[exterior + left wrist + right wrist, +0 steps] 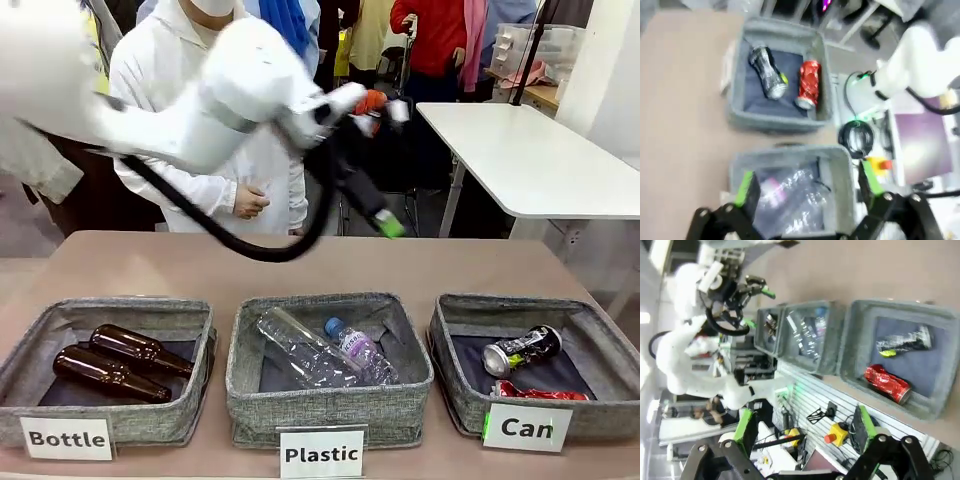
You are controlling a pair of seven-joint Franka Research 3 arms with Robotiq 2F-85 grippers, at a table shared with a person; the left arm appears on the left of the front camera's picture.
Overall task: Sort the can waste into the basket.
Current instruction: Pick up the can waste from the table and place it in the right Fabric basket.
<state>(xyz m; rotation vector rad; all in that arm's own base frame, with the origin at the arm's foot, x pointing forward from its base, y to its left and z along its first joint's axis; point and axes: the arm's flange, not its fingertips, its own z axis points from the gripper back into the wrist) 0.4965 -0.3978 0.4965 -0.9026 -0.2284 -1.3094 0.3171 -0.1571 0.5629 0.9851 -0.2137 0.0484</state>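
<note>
on the near left of the table [300, 262] sat the bottle basket [190, 330] with two brown bottles [120, 362] lying in it. next along, in the middle, the plastic basket [410, 352] held clear plastic bottles [325, 350]. above the middle of the table the left arm hung in the air, its left gripper [372, 205] pointing down and to the right; in the left wrist view the left gripper [805, 186] stood wide with nothing between its green pads, over the plastic basket. behind it a person [165, 70] in a white coat stood at the far side. on the near right was the can basket [600, 325]: the black can [520, 350] lay toward its far side and the crushed red can [535, 393] just behind the label, the two near each other, both well inside. the right gripper [805, 427] also stood wide and empty in its own wrist view, high up and off to the side of the can basket.

judging from this, both cans were already sorted and no can lay loose on the table, so the sorting looked finished. the next move likely called only for the arms to pull clear.
</note>
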